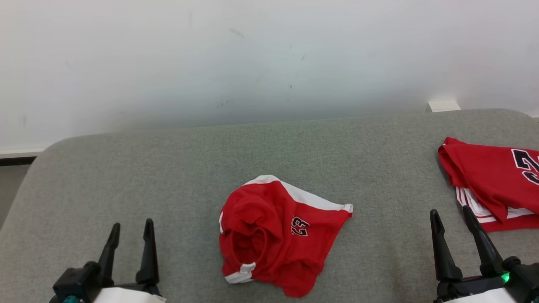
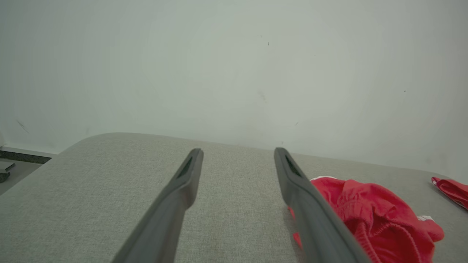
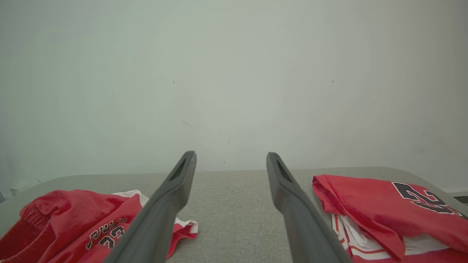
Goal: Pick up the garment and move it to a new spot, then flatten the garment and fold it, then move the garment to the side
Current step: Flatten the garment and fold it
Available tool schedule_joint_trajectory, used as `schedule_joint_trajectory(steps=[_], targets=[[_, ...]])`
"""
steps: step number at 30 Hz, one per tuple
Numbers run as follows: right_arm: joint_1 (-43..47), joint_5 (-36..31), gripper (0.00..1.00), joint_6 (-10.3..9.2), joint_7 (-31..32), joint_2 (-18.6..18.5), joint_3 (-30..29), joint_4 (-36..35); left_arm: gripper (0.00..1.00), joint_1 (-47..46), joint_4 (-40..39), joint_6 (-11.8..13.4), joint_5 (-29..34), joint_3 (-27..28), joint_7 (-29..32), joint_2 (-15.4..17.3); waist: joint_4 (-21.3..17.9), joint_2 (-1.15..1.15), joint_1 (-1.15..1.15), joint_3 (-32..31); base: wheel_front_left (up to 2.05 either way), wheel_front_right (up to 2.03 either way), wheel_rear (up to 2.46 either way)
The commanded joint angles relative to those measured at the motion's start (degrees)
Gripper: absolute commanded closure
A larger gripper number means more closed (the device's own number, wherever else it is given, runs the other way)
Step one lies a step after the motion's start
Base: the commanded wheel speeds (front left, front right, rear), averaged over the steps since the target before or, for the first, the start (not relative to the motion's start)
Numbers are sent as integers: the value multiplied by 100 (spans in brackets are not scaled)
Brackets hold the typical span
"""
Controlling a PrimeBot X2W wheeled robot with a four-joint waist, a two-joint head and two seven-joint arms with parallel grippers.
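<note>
**Crumpled red garment lies mid-surface; both grippers empty**

The garment (image 1: 278, 235) lies in a heap at the middle of the grey padded surface (image 1: 168, 168), between the two grippers and touching neither; its long axis runs loosely from near left to far right, with the elastic waist opening gaping at the near left and a white-edged hem corner pointing right; it is red with white trim and a black 23, heavily rumpled. The left gripper (image 1: 132, 225) and right gripper (image 1: 450, 211) sit at the near edge, fingers spread wide, holding nothing. A second red garment (image 1: 488, 181), folded, lies at the right edge; a pale, scuffed wall (image 1: 252, 54) stands behind.
</note>
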Motion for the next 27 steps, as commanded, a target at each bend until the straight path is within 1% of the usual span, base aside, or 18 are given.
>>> schedule_joint_trajectory(steps=[1, 10, 14, 20, 27], targets=[[-54, 42, 0, -12, 9, -36, 0, 36, 0, -53, 24, -27, 39, 21, -7, -15, 3, 0, 0, 15, 0, 0, 0], [-184, 28, 0, -12, 9, -101, 21, 136, 0, -218, 46, -121, 122, -31, -7, -43, 138, 0, 0, 198, 0, 0, 0], [-279, 124, 0, -12, 14, -226, 90, 382, 0, -290, 71, -159, 143, -132, -6, -50, 293, 0, 0, 278, 0, 0, 0], [-779, 126, 0, -13, 464, -444, 406, 813, 0, -415, 74, -189, 65, -213, -4, -54, 633, 0, 0, 445, 0, 0, 0], [-1518, 262, 0, -12, 1224, -428, 611, 1665, 0, -539, 99, -144, -96, -310, -4, -56, 1115, 0, 0, 568, 0, 0, 0]])
